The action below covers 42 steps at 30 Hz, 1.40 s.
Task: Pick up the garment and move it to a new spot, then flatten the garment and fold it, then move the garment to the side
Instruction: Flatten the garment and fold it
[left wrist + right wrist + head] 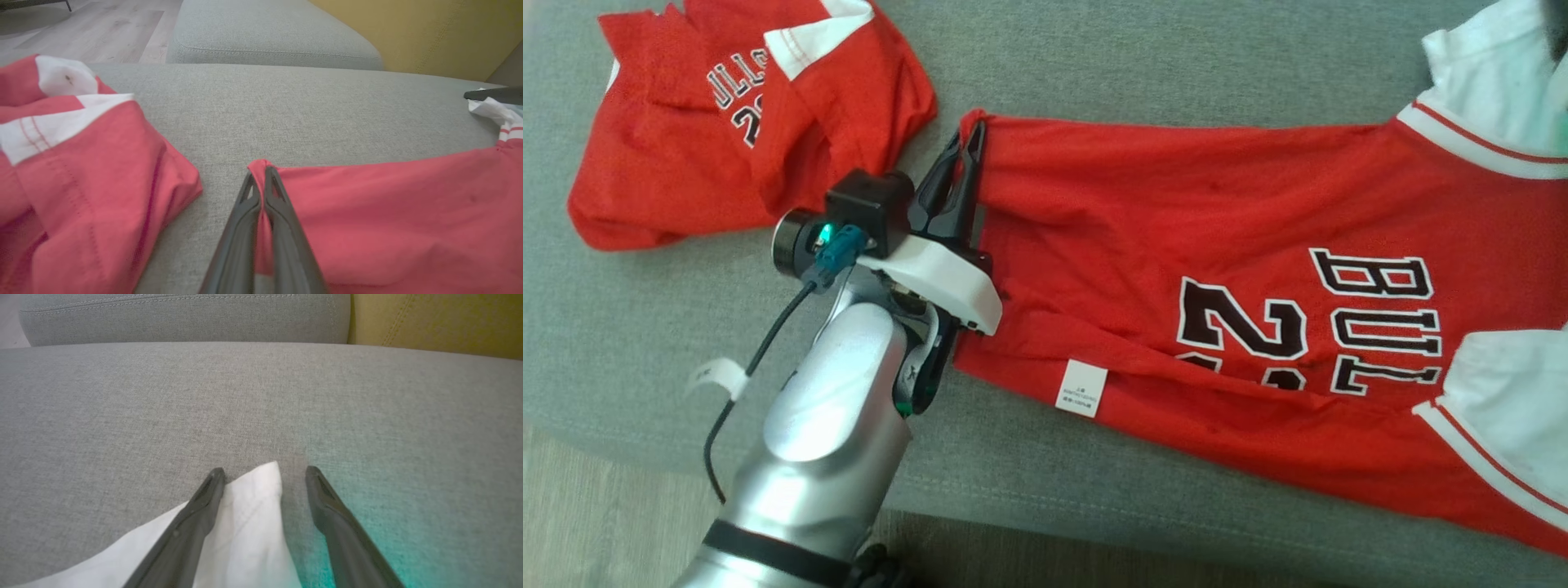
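Head view: left hand (970,135) pinched the jersey (1143,212) by its hem corner, likely to stretch it flat; right hand (264,470) spread over its sleeve (249,522).

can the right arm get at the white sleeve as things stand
Probably yes: the right tool is open and the white sleeve tip lies between its fingers on the grey cushion, nothing in the way.

Left of garment (1143,204), another jersey (670,171)
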Available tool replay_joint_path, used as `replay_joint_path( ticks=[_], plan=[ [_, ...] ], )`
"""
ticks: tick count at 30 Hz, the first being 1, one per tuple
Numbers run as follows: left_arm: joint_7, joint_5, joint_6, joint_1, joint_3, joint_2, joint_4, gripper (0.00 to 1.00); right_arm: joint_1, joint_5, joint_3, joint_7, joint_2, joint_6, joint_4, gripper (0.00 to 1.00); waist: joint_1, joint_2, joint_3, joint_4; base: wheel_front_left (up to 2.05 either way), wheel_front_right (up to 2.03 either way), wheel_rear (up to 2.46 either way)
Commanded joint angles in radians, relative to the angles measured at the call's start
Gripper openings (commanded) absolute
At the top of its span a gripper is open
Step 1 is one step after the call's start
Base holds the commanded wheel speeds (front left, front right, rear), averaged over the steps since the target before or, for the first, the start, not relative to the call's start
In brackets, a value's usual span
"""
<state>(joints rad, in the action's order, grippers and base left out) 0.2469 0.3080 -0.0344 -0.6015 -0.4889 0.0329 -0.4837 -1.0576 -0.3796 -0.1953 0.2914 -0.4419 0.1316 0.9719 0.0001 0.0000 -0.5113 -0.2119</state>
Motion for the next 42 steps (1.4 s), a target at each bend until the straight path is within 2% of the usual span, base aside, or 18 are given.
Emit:
replay_joint_path(
  ticks=[1, 3, 4, 5, 6, 11, 19, 27, 36, 42],
  plan=[
    [0.005, 0.010, -0.008, -0.026, 0.021, 0.019, 0.034, 0.00, -0.013, -0.007, -0.021, -0.004, -0.006, -0.001, -0.004, 1.00, -0.0001, 0.0000, -0.003, -0.004, 0.00, 0.00, 0.00],
    [0.006, 0.015, -0.012, -0.029, 0.016, 0.018, 0.034, 0.00, -0.024, -0.010, -0.032, -0.013, -0.007, -0.001, 0.020, 1.00, -0.0001, 0.0000, -0.006, -0.006, 0.00, 0.00, 0.00],
    [0.007, 0.017, -0.014, -0.031, 0.014, 0.018, 0.034, 0.00, -0.029, -0.013, -0.038, -0.018, -0.007, -0.001, 0.031, 0.96, -0.0001, 0.0000, -0.007, -0.007, 0.00, 0.00, 0.00],
    [0.007, 0.019, -0.016, -0.032, 0.012, 0.018, 0.033, 0.00, -0.034, -0.018, -0.043, -0.022, -0.006, -0.001, 0.041, 0.09, -0.0001, 0.0000, -0.008, -0.006, 0.00, 0.00, 0.00],
    [0.007, 0.020, -0.018, -0.034, 0.011, 0.018, 0.032, 0.00, -0.038, -0.023, -0.051, -0.025, -0.004, -0.001, 0.049, 0.00, -0.0001, 0.0000, -0.009, -0.006, 0.00, 0.00, 0.00],
    [0.010, 0.027, -0.027, -0.044, 0.020, 0.023, 0.011, 0.00, -0.050, -0.039, -0.099, -0.081, -0.006, -0.001, 0.069, 0.00, -0.0001, 0.0000, -0.003, 0.014, 0.00, 0.00, 0.00],
    [0.011, 0.044, -0.029, -0.086, 0.051, 0.046, -0.046, 0.00, -0.087, -0.012, -0.161, -0.280, -0.011, -0.001, 0.057, 0.00, -0.0001, 0.0000, 0.039, 0.071, 0.00, 0.00, 0.00],
    [0.012, 0.058, -0.028, -0.171, 0.090, 0.080, -0.136, 0.00, -0.138, 0.016, -0.175, -0.453, 0.009, -0.001, 0.094, 0.00, -0.0001, 0.0000, 0.081, 0.130, 0.00, 0.00, 0.00],
    [0.014, 0.057, -0.014, -0.169, 0.095, 0.085, -0.193, 0.00, -0.083, -0.027, -0.230, -0.486, 0.034, -0.001, 0.122, 0.00, -0.0001, 0.0000, 0.138, 0.160, 0.00, 0.00, 0.00],
    [0.015, 0.038, 0.001, -0.095, 0.083, 0.109, -0.177, 0.00, 0.022, -0.119, -0.302, -0.450, 0.028, -0.001, 0.058, 0.00, -0.0001, 0.0000, 0.206, 0.181, 0.00, 0.00, 0.00]
  ],
)
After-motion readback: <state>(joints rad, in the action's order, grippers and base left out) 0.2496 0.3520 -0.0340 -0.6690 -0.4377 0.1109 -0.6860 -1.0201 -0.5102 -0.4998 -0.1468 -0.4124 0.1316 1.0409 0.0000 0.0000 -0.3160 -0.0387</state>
